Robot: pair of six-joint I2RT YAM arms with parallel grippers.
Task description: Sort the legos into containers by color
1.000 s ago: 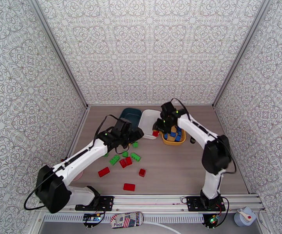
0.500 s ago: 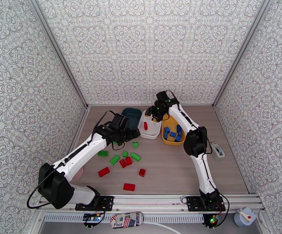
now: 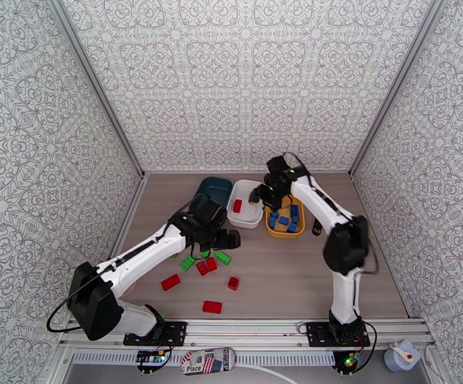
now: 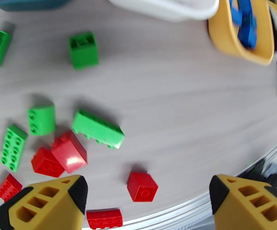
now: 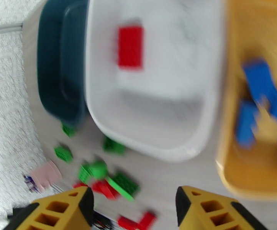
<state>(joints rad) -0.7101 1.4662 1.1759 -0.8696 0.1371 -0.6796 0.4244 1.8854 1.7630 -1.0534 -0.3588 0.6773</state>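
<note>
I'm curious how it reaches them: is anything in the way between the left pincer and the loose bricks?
Nothing visible does. The left pincer hangs open above the table, and the small red brick and long green brick below it lie uncovered, apart from each other.

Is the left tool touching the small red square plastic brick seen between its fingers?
Apart. The left wrist view shows bare table between the small red square plastic brick and each finger of the open left tool.

Right of the white tub [image 5: 149,138], blur smears the blue legos [image 5: 259,87]; left of it, my left arm [image 3: 148,251] hides the teal tub [image 3: 217,185] at its near end.
</note>
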